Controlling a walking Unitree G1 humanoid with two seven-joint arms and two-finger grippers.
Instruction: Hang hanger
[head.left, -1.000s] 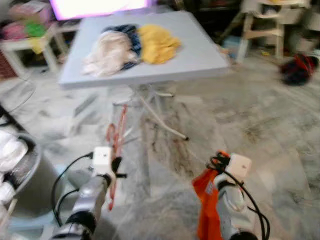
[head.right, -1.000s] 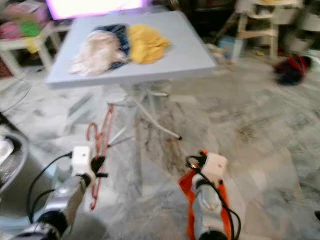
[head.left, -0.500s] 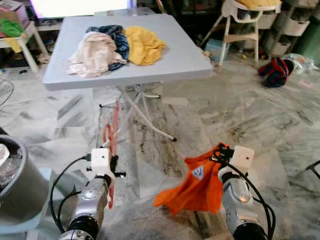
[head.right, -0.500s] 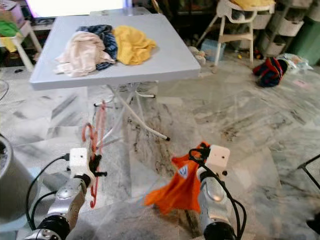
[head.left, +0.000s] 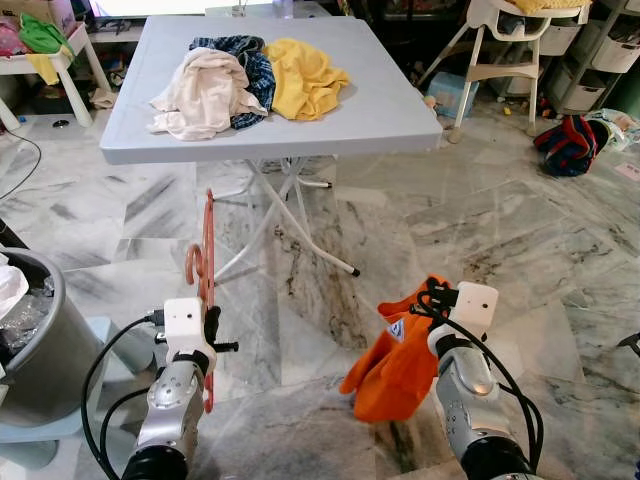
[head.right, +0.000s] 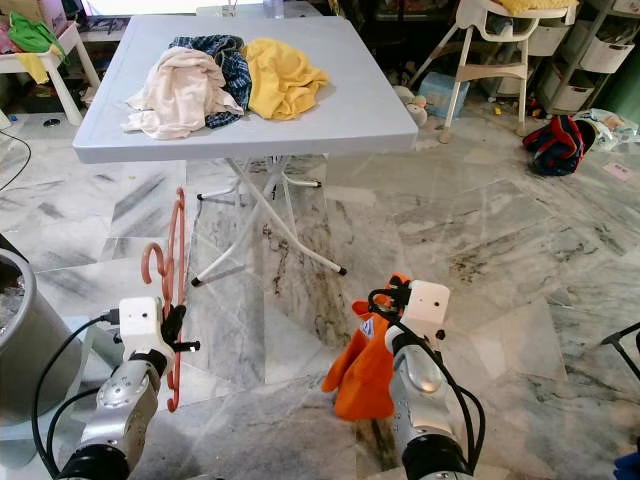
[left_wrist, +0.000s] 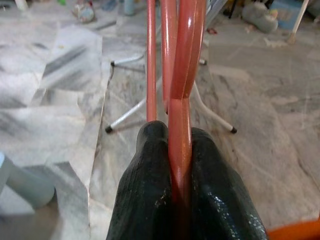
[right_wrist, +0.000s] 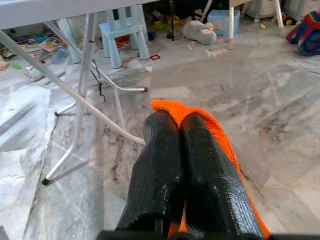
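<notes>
Now left tool (left_wrist: 181, 165) clamps red hanger (head.left: 207, 262); right tool (right_wrist: 179, 131) pinches orange cloth (head.left: 400, 358).

Home interior, lived-in family room w/ kids. Grey-veined marble tile floor (head.left: 500, 230) throughout. Centre top: grey folding table (head.left: 380, 105) w/ pile of loose clothes (head.left: 250, 80). Upper right: white child's high chair (head.left: 500, 50), storage bins, stuffed toy on floor. Right edge: red-blue bag (head.left: 572, 143) dropped on tiles. Upper left: low white shelf w/ more garments. Lower left: grey laundry basket (head.left: 45, 345).
</notes>
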